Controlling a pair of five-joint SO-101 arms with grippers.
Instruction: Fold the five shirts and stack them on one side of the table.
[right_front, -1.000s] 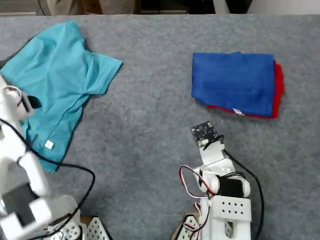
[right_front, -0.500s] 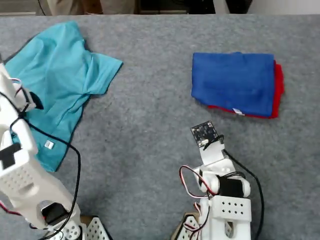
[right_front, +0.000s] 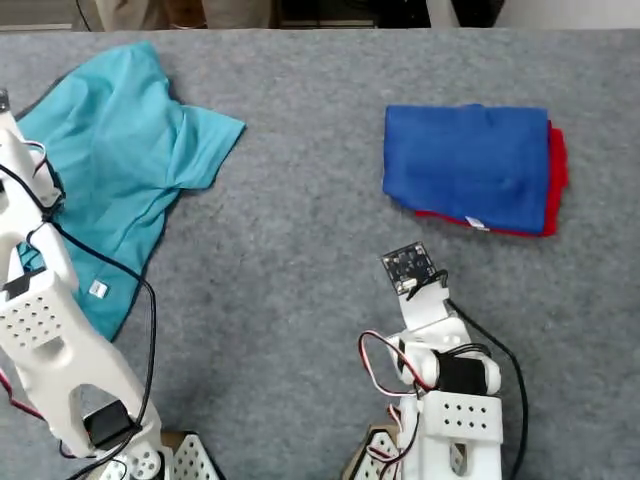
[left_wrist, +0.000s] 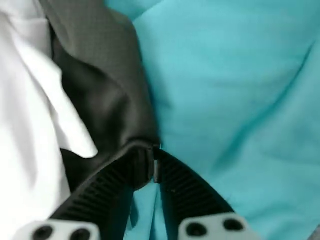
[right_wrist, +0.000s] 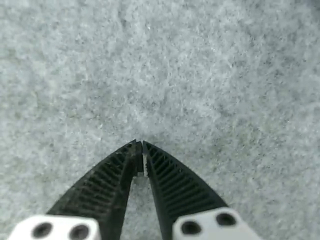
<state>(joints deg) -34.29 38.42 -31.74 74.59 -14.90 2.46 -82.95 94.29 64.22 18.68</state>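
Teal shirt lies lengthwise far-to-near on the bench, one sleeve pointing centreward; left claw and right claw are pressed together.

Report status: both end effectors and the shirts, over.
Left end effector shut, over teal shirt. Right end effector shut above table. Blue shirt folded atop red shirt. Grey cloth beside left tips.

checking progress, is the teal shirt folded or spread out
Spread out: the teal shirt is rumpled, a sleeve sticking out, unlike the folded blue shirt.
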